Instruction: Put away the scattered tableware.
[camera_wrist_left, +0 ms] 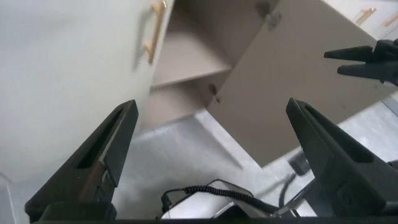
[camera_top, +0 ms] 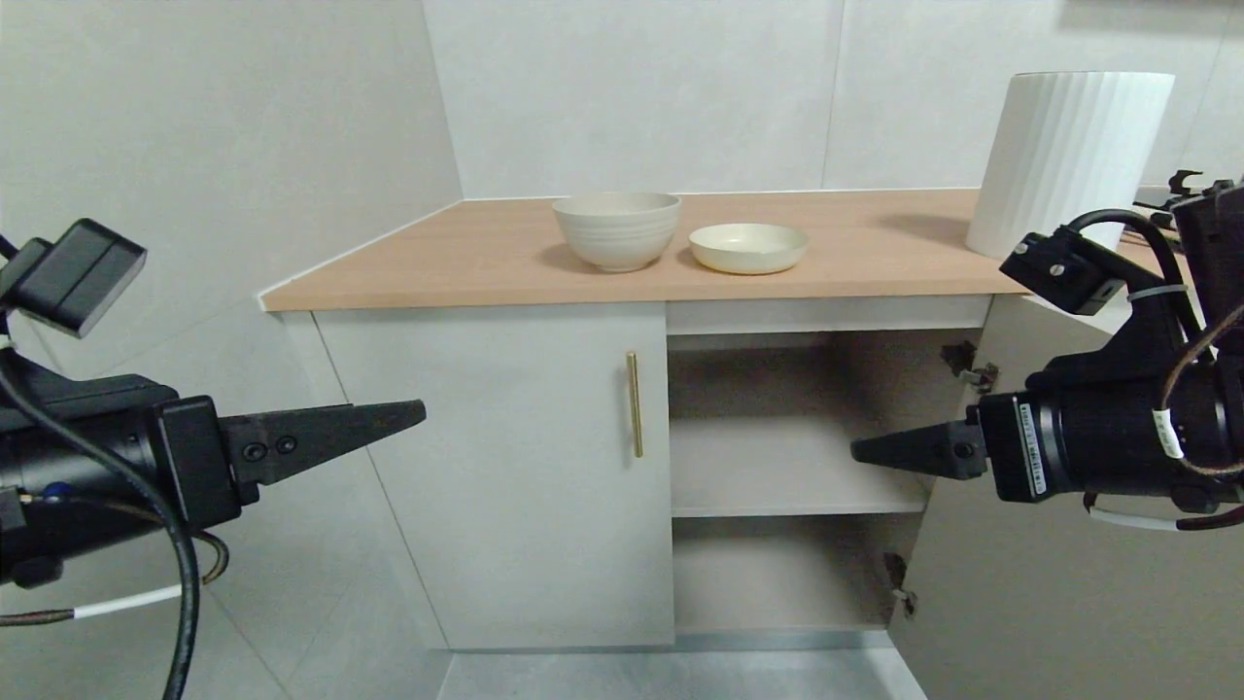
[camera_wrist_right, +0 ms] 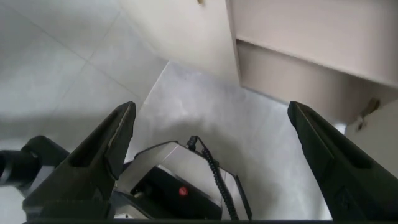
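Both of my arms sit low here, and that's the whole story. Take the brass handle [camera_top: 634, 404] on the shut door as my marker: my left pincer [camera_top: 389, 420] hangs off to its left at about its height, jaws spread wide with nothing between them, and my right pincer [camera_top: 860, 450] sits off to its right, in front of the open shelf [camera_top: 777, 467], also gaping and empty. The tableware is up above that handle on the worktop [camera_top: 466, 253]. The bowl [camera_top: 616, 229] is almost straight over the handle, and the shallow dish [camera_top: 748, 247] is just beside the bowl, over on the right. So everything I want lies upward and farther in from both tips. Both pieces are round, so there's no long axis to line up with; only the rims matter. By my reckoning the right arm is nearer the dish and the left has the fairer line to the bowl, though depth is hard to judge from here.
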### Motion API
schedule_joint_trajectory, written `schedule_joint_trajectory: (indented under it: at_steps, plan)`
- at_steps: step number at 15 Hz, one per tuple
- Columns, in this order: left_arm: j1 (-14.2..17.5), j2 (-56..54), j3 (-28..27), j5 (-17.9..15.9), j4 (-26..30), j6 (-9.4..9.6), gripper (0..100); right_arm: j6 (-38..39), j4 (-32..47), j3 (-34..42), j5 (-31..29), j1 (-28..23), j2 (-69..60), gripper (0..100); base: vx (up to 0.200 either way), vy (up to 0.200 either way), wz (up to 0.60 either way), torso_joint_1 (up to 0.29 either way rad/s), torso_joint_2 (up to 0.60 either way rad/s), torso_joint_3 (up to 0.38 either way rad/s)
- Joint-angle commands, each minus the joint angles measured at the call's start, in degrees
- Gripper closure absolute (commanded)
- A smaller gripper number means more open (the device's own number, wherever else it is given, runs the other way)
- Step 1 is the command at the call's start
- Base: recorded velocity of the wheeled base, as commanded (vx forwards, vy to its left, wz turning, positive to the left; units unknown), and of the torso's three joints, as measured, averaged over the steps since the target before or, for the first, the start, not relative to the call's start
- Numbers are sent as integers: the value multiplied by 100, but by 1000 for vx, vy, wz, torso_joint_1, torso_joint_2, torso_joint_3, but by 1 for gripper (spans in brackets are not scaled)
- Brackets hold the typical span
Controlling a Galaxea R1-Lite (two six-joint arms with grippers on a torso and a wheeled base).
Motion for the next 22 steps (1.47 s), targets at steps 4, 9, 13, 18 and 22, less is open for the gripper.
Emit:
schedule_joint_trajectory:
  at_steps: [4,9,13,18,22]
  plan:
    - [59,48,0,-1,-24,-13,0,-10,-6,91,-5,2,-46,0,200,0,0,5,4,-2]
    - [59,13,9,-19,-24,-13,0,-19,-6,108,4,55,-151,0,80,0,0,1,1,-2]
    - [59,22,18,-28,-24,-13,0,-27,-15,161,13,187,-318,0,0,0,0,0,0,0]
    - [59,127,18,-36,-24,-13,0,-98,-463,372,4,187,-283,0,0,0,0,12,-73,-54]
    - [59,382,18,-36,-24,-21,0,-106,-691,486,4,178,-274,0,0,0,0,107,-343,-300]
